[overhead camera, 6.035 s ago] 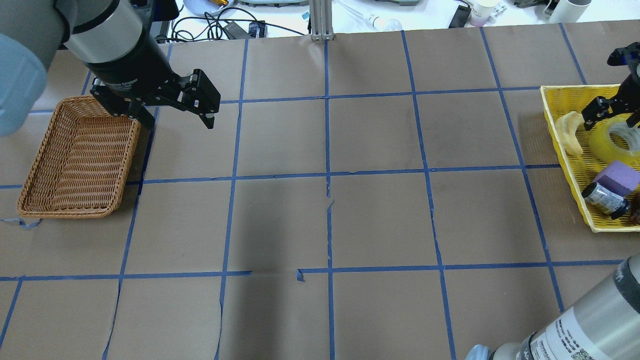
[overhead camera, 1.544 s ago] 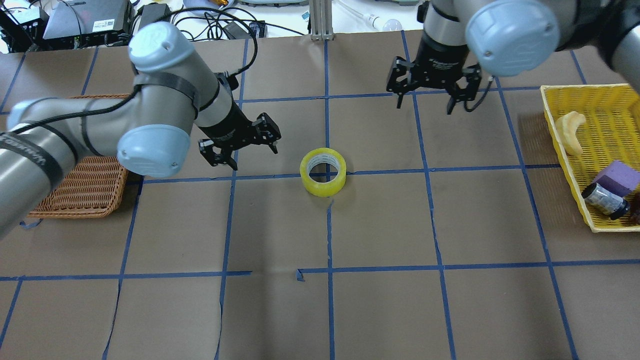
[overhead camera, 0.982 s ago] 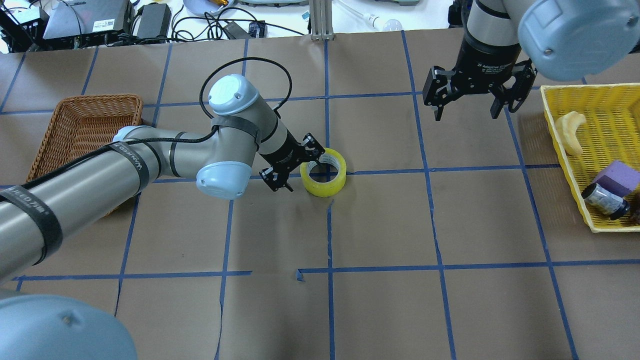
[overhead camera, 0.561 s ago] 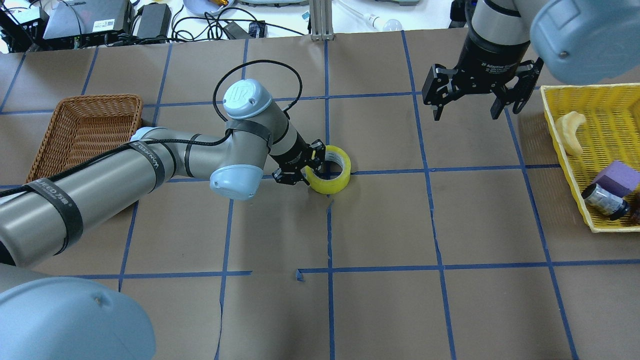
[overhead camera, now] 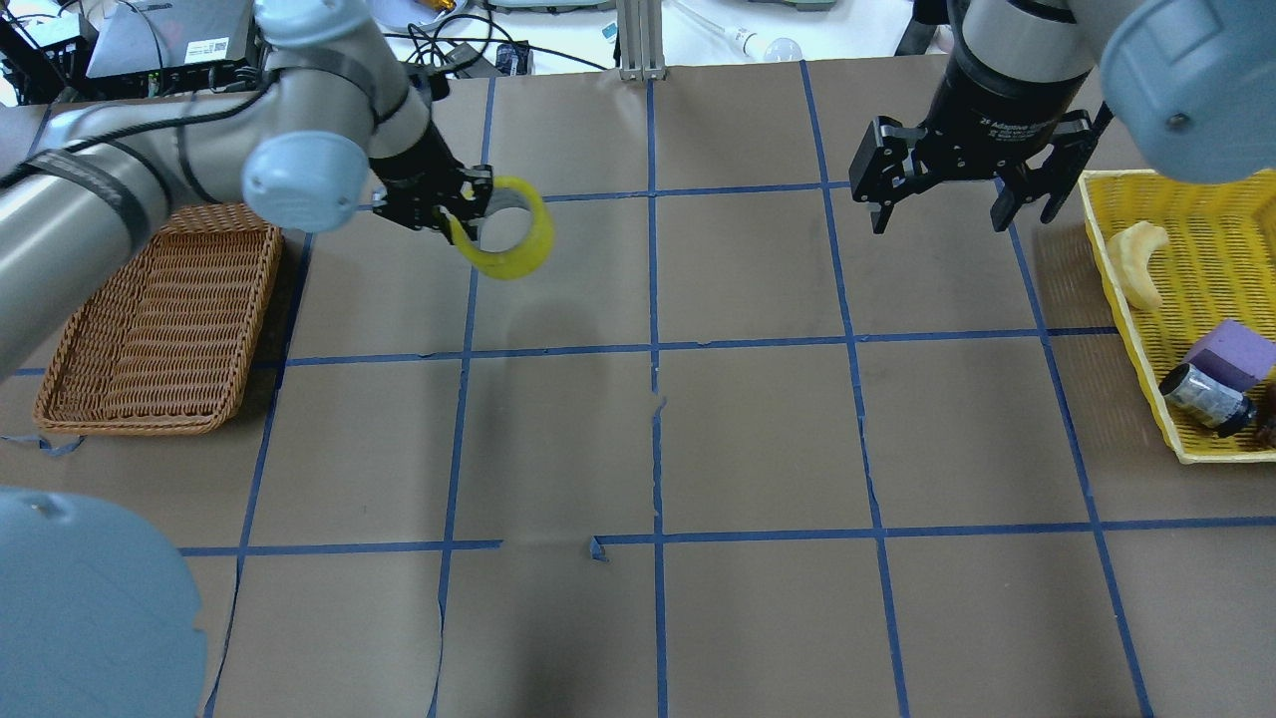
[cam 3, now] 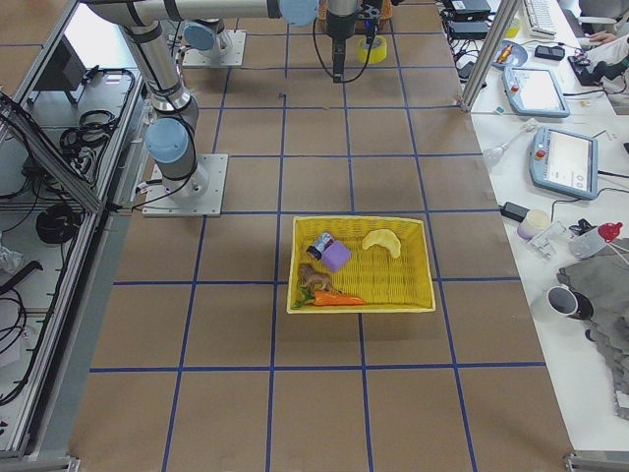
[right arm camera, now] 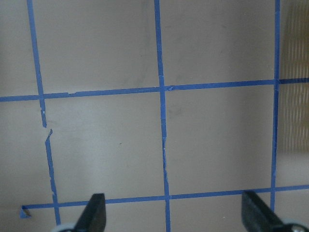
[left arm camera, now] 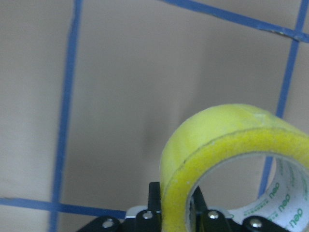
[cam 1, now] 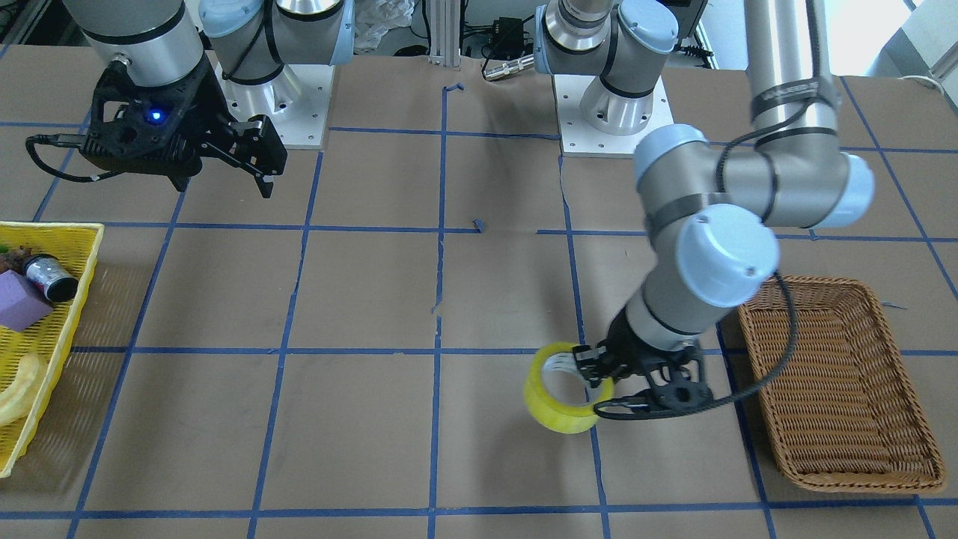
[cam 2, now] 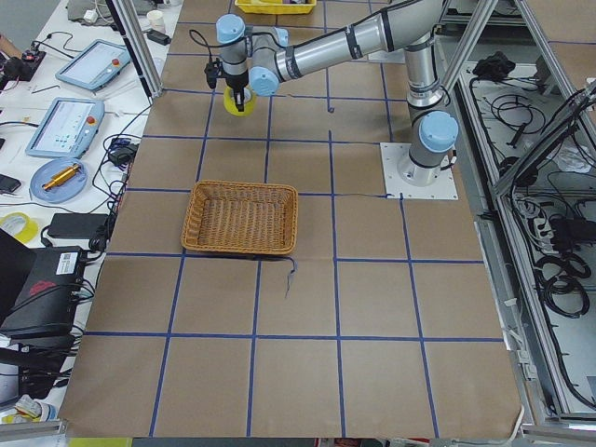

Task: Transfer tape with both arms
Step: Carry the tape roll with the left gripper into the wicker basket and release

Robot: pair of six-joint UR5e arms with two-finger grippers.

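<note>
The tape point(overhead camera: 518, 239) is a translucent yellow roll, held in the air over the table's left half. My left gripper point(overhead camera: 461, 221) is shut on the roll's wall, one finger inside the ring and one outside. In the front-facing view the tape point(cam 1: 557, 397) hangs from the left gripper point(cam 1: 596, 389) next to the wicker basket. The left wrist view shows the tape point(left arm camera: 227, 140) right at the fingers. My right gripper point(overhead camera: 942, 209) is open and empty, high over the table left of the yellow basket; its fingers point(right arm camera: 94, 215) stand wide apart.
A brown wicker basket point(overhead camera: 130, 424) lies at the left, just left of the held tape. A yellow basket point(overhead camera: 1124, 299) at the right holds a banana-shaped thing point(overhead camera: 1141, 261), a purple block point(overhead camera: 1231, 354) and a dark cylinder point(overhead camera: 1206, 399). Blue tape lines grid the brown table.
The right gripper moved the tape from the yellow basket to the table's middle. The left gripper shut on it, lifted it, and carried it left toward the wicker basket.
</note>
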